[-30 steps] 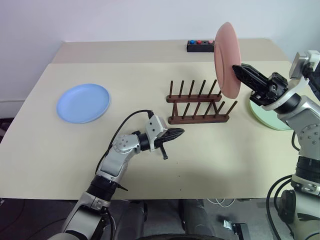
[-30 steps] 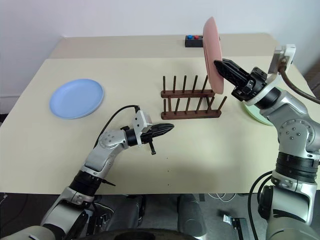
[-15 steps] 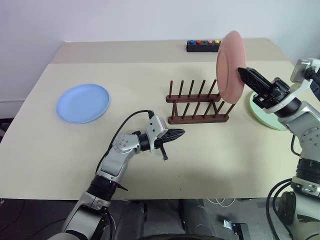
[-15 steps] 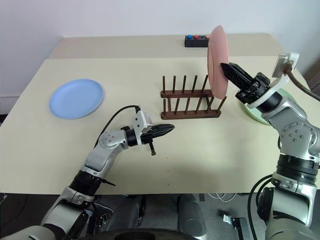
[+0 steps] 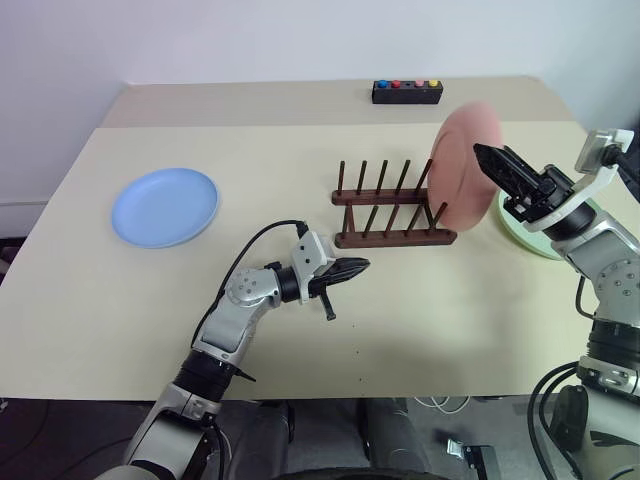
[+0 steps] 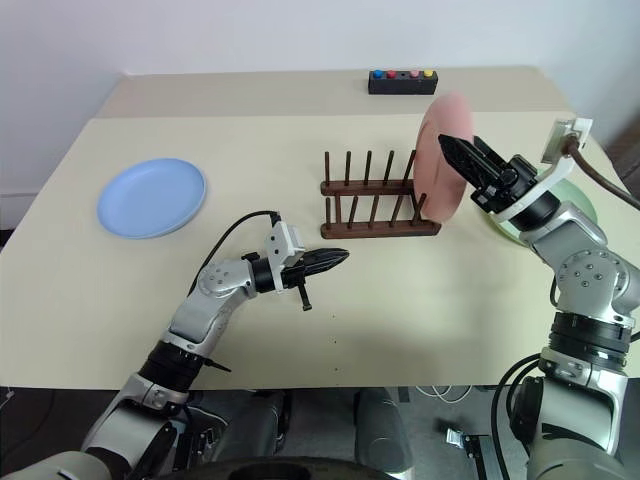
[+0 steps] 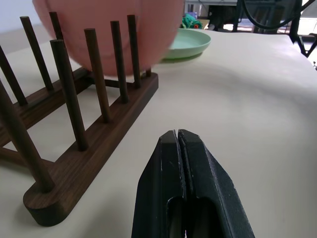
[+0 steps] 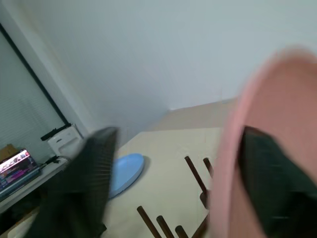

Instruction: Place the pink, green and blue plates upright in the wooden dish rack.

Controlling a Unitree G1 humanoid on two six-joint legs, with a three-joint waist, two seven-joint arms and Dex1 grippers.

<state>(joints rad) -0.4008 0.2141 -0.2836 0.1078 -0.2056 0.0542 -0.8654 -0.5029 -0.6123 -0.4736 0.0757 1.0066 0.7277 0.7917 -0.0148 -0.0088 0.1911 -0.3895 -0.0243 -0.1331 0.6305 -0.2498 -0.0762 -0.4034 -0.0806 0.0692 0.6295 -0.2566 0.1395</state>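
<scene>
Pink plate (image 5: pixel 462 165) now stands lower at centre right of the frame, at the right end of the wooden dish rack (image 5: pixel 392 208); a second ago it was held a little higher there. Right gripper (image 5: pixel 492 160) has spread its fingers (one either side of the rim). Left gripper (image 5: pixel 355 267) stays pressed together at mid-frame. Blue plate (image 5: pixel 165 205) lies far left, green plate (image 5: pixel 527 228) far right

Three plates — pink (image 5: pixel 462 168), blue (image 5: pixel 165 205), green (image 5: pixel 532 228) — one rack (image 5: pixel 392 212), one button box (image 5: pixel 407 92).
</scene>
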